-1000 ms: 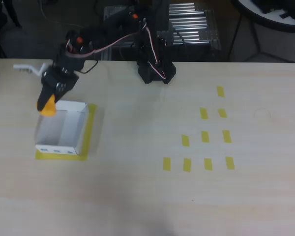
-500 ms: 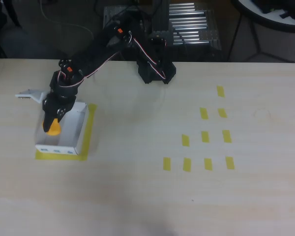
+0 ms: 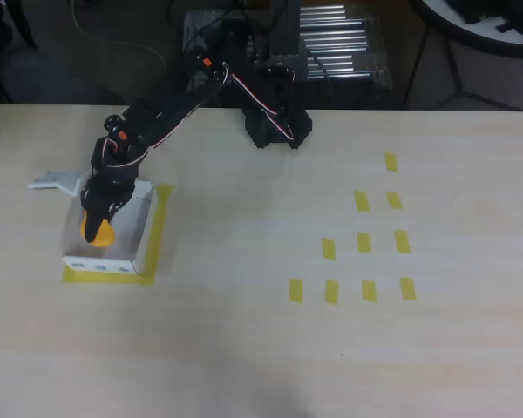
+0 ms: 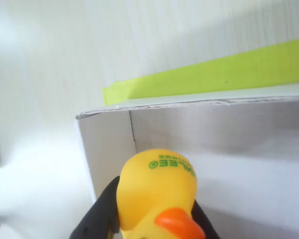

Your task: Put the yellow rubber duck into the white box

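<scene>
Duck held over box interior.
The end effector was clamped on the yellow rubber duck, positioned inside the white box near its left wall, overhead view.

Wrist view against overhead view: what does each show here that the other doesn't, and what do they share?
Wrist view alone: green lettering on the yellow rubber duck, its orange beak, and the dark fingers pressed on its sides. Overhead view alone: the arm's base, the whole table and the yellow tape strips at picture right. Both: the duck held by the gripper inside the white box, and yellow tape beside the box.
</scene>
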